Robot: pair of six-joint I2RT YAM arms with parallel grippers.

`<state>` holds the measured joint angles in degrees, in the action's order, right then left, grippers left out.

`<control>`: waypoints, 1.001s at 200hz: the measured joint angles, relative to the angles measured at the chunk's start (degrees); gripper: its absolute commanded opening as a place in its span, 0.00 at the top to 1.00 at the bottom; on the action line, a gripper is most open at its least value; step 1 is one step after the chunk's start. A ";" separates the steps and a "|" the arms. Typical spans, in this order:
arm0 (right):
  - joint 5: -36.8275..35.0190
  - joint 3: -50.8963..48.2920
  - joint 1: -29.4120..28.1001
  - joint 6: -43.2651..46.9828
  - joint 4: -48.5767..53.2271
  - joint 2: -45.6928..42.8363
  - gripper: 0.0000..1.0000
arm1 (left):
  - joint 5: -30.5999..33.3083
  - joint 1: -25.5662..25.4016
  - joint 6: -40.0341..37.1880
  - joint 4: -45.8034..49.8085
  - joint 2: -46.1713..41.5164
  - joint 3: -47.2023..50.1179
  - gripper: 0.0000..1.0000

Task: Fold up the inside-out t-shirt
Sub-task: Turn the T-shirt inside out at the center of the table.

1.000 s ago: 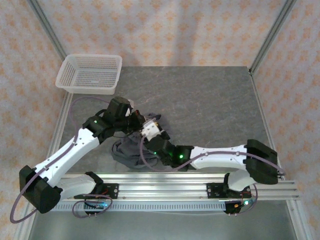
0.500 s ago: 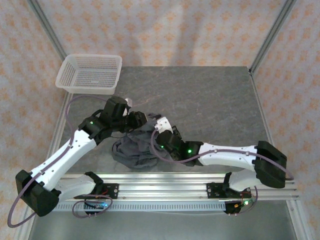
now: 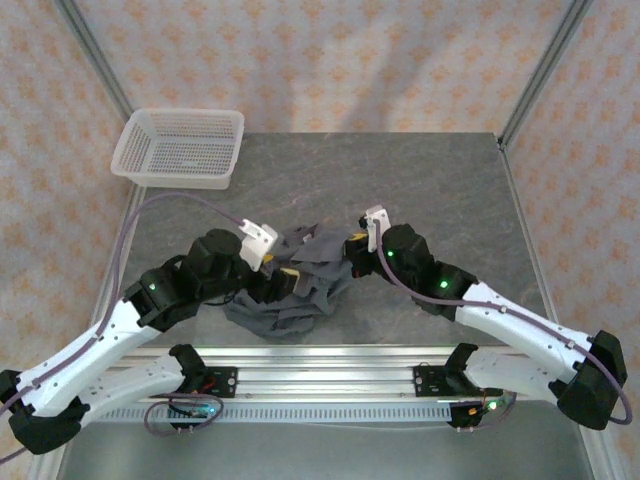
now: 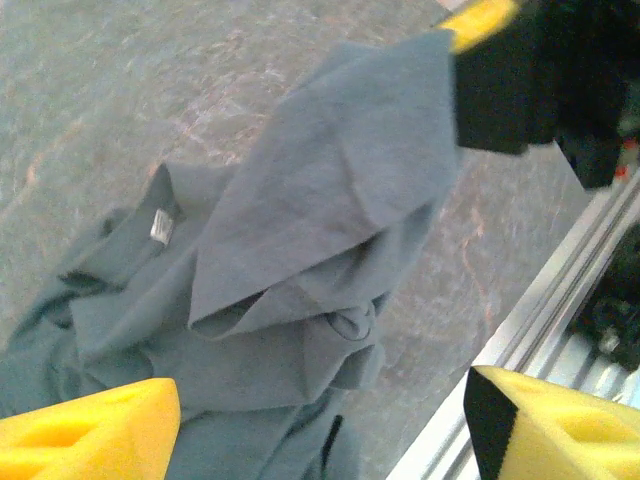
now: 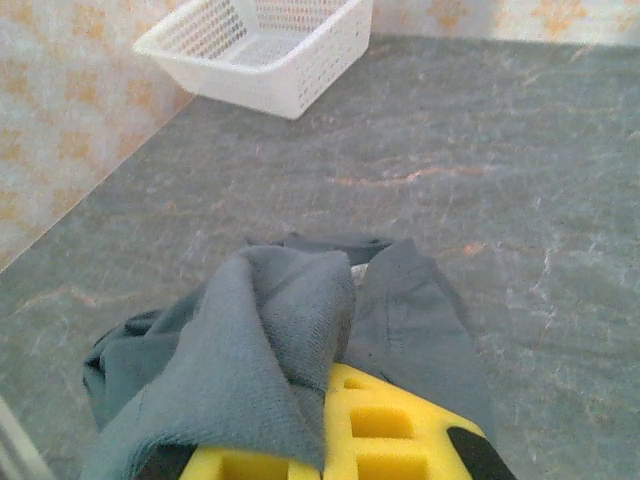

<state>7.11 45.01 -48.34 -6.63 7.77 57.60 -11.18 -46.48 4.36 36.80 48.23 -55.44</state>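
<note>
The inside-out t-shirt [image 3: 292, 298] lies as a crumpled dark grey heap near the table's front edge, left of centre. My right gripper [image 3: 353, 248] is shut on a fold of it and holds that fold up off the heap. In the right wrist view the cloth [image 5: 262, 340] drapes over the yellow fingers [image 5: 385, 435]. My left gripper [image 3: 284, 280] hovers open over the heap. Its yellow fingertips [image 4: 85, 432] stand wide apart with nothing between them. In the left wrist view the raised fold [image 4: 340, 190] hangs from the right gripper [image 4: 505, 75], and a small white label [image 4: 161, 227] shows.
A white mesh basket [image 3: 182, 146] sits at the back left corner, also seen as the basket [image 5: 262, 48] from the right wrist. The metal rail [image 3: 330, 380] runs along the near edge, close in front of the heap. Bare grey tabletop [image 3: 440, 190] stretches to the right and back.
The left gripper opened, let go of the shirt and drew back toward the near side. The right gripper shut on a fold and swung right, pulling the cloth up.
</note>
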 measured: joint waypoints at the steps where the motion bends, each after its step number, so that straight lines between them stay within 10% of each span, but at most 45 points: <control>1: 0.15 0.02 0.02 0.00 0.07 0.00 1.00 | 0.28 -0.35 -0.59 -0.02 0.17 0.00 0.24; 56: 6.51 0.90 0.17 0.00 3.39 0.46 1.00 | 13.51 -13.60 -19.78 -7.67 11.04 1.07 0.21; 103: 8.92 1.75 0.17 0.00 4.48 0.52 1.00 | 23.58 -14.29 -29.09 -22.99 14.05 9.01 0.19; 142: 10.43 1.88 0.17 0.02 4.46 0.76 1.00 | 26.56 -14.23 -30.99 -30.71 12.87 10.51 0.60; 169: 10.91 1.88 0.17 0.00 4.44 1.33 1.00 | 26.84 -14.16 -31.41 -32.35 12.22 10.62 0.70; 200: 10.95 1.88 0.17 -0.02 4.46 1.60 1.00 | 26.67 -13.97 -31.32 -32.17 10.75 10.62 0.53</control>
<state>18.06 46.89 -48.16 -6.66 12.23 59.20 15.49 -60.45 -26.96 4.62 58.98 -44.82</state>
